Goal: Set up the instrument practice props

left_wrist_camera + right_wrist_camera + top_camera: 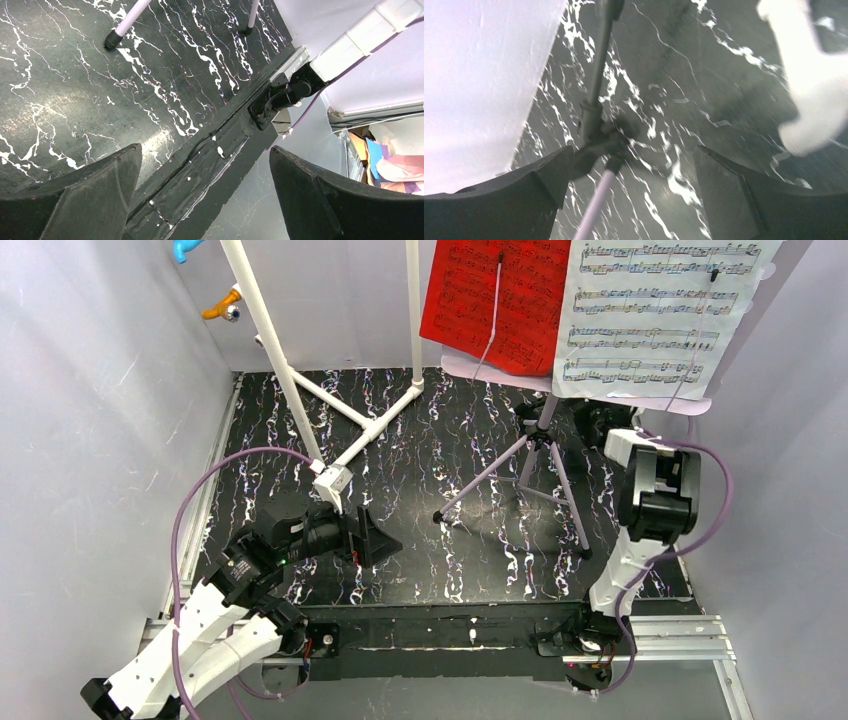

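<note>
Music stand (540,435) stands upright at the right-rear of the table (450,570), with its pole's long axis vertical. Desk faces the near edge, toward the arm bases.
Three tripod legs (480,480) splay out: one runs left, one runs to the near right, and a shorter-looking one sits between them. All the feet I can see are on the table.

Red sheet (495,300) is on the left half of the desk and white sheet (660,315) is on the right, side by side, with the white one's edge lapping over the red. Both are portrait, long axis running up the desk, print facing the arms. Both are skewed a bit, not square to each other. Bottom edges sit at the lilac ledge (470,368).

Left gripper (205,150): released, jaws spread wide with nothing between them. It's well above the near-left part of the table, just beside the end of the PVC frame (330,410) and well apart from the stand.

Right gripper (634,155): also released, jaws wide. It's beside the stand's lower pole. In the wrist view the leg hub (599,140) sits in the gap, close to the picture-left finger. Can't tell if it touches; the view is blurred.
</note>
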Tool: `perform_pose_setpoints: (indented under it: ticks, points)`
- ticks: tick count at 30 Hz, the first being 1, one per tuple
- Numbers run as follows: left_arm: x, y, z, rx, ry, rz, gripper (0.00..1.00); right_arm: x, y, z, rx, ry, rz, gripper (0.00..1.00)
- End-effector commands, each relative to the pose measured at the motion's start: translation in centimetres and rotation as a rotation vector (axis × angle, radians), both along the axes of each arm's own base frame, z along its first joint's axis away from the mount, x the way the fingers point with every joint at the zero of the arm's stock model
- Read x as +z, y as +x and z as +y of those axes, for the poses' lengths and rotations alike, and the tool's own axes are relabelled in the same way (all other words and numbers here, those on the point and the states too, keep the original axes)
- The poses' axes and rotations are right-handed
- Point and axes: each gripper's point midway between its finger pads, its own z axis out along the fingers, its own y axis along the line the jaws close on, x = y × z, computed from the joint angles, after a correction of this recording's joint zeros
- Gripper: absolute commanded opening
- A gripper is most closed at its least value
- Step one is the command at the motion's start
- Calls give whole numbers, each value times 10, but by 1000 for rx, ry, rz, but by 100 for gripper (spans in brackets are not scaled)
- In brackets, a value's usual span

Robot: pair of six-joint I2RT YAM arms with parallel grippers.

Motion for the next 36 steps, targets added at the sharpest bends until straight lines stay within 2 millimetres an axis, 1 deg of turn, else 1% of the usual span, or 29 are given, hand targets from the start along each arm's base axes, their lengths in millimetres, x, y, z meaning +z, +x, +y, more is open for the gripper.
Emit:
perform_pose_setpoints:
  ticks: [1, 4, 5, 6, 9, 13, 17, 19, 21, 22, 23, 25, 26, 29, 32, 34, 36]
  points:
    - [6, 0, 1, 14, -4, 7, 98, 26, 56, 6, -22, 129, -150, 99]
    - [2, 3, 1, 24, 9, 26, 98, 10, 80, 7, -31, 171, -132, 98]
    - [0, 4, 0, 25, 12, 34, 98, 5, 87, 7, -30, 177, -129, 95]
    - [-2, 4, -1, 26, 15, 44, 98, 5, 96, 7, -31, 175, -137, 93]
    - [-3, 5, -4, 25, 10, 67, 98, -9, 110, 4, -55, 197, -147, 81]
    - [-7, 5, -7, 27, 4, 93, 98, -21, 126, 5, -76, 245, -158, 72]
    - [-11, 7, -7, 39, 9, 110, 98, -30, 137, 11, -100, 291, -153, 69]
    - [-11, 6, -6, 47, 7, 113, 98, -33, 141, 13, -112, 318, -155, 62]
    - [-10, 6, -4, 54, 3, 112, 98, -32, 144, 13, -128, 342, -171, 54]
    - [-10, 6, -3, 61, 1, 110, 98, -31, 146, 13, -137, 356, -179, 48]
    - [-9, 6, -2, 67, 1, 108, 98, -31, 147, 12, -149, 379, -185, 45]
    - [-7, 6, -1, 76, 1, 106, 98, -28, 151, 12, -166, 418, -203, 39]
    - [-6, 6, 0, 77, 3, 106, 98, -25, 153, 13, -168, 434, -214, 39]
    - [-7, 7, 2, 89, 5, 95, 98, -9, 156, 18, -183, 493, -257, 37]
    - [-5, 16, 4, 128, 14, 75, 98, 9, 162, 23, -188, 543, -290, 31]
    - [0, 22, 1, 130, 10, 53, 98, 22, 165, 25, -183, 565, -312, 27]
    - [5, 30, -3, 136, 7, 36, 98, 31, 166, 29, -183, 600, -323, 21]
